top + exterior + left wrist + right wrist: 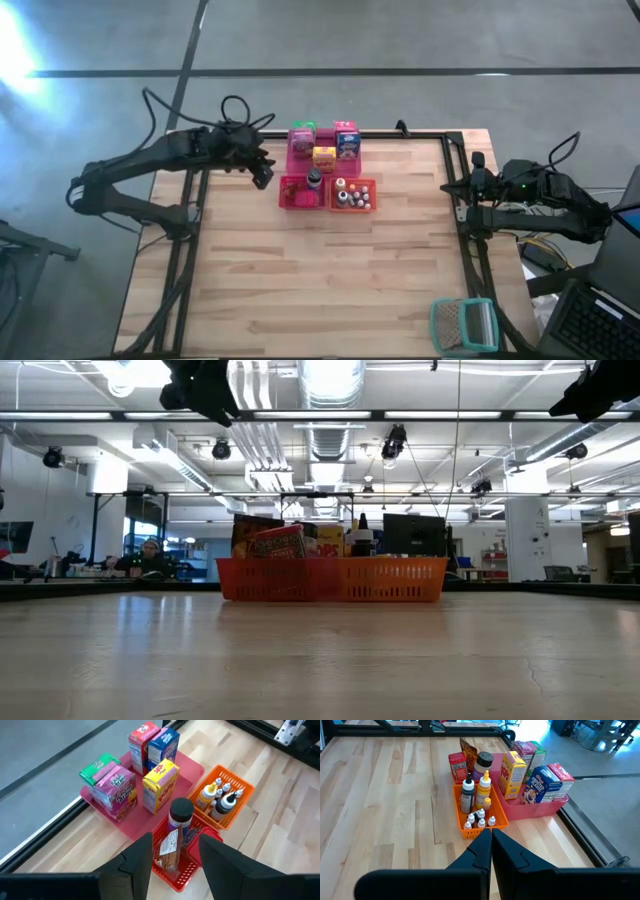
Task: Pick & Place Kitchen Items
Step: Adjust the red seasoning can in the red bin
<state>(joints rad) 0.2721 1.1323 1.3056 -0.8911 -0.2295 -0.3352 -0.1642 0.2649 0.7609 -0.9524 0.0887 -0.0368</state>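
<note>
Several colourful cartons [150, 765] stand upright on a pink tray [322, 150] at the table's far side. In front of it, a red basket [182, 870] holds a black-lidded jar [180, 812] and flat packets. An orange basket [353, 194] beside it holds small bottles [475, 795]. My left gripper [176, 840] hangs open in the air, just left of the red basket [264, 172], with nothing between its fingers. My right gripper [489, 834] is shut and empty, raised at the table's right edge [452, 186].
A teal-framed wire-mesh thing [463, 324] lies at the near right corner. A black frame [420, 134] runs along the table's far and side edges. The near half of the wooden table [320, 290] is bare wood.
</note>
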